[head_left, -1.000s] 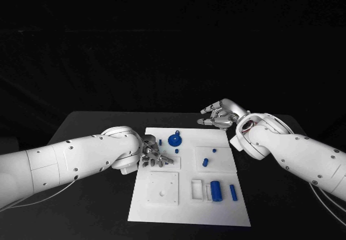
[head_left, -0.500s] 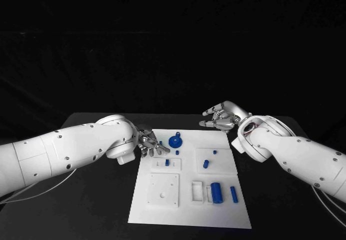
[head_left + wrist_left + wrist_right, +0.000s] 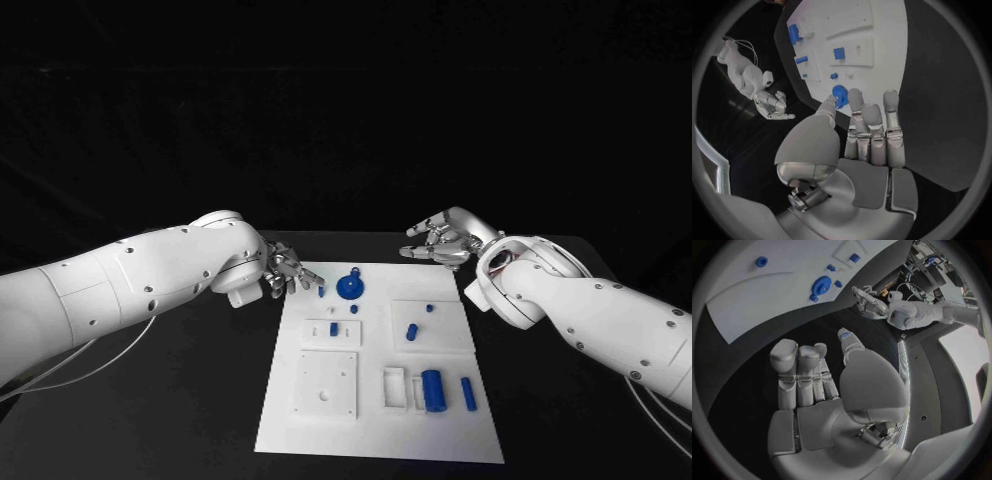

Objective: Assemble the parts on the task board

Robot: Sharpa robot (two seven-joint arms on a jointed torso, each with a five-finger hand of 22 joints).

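Observation:
The white task board (image 3: 378,432) lies in the middle of the black table. On it are a blue round disc with a knob (image 3: 351,287), a small peg (image 3: 333,328) standing in a small oblong plate, a short piece (image 3: 411,331), a thick cylinder (image 3: 431,386) and a thin bar (image 3: 467,391). My left hand (image 3: 284,275) hovers at the board's far left corner, fingers straight and apart, holding nothing. My right hand (image 3: 440,240) hangs beyond the far right corner, also holding nothing. In the left wrist view the fingertips (image 3: 856,97) lie close to the disc (image 3: 840,96).
A white square plate with a hole (image 3: 326,381) and a white slotted holder (image 3: 394,386) sit on the board's near half. Black table surface (image 3: 188,400) runs on both sides of the board. In the right wrist view the board (image 3: 761,295) lies ahead of the fingers.
My left hand has lifted off the small oblong plate and drawn back to the board's far left corner, uncovering the blue peg standing there. The right hand has hardly moved.

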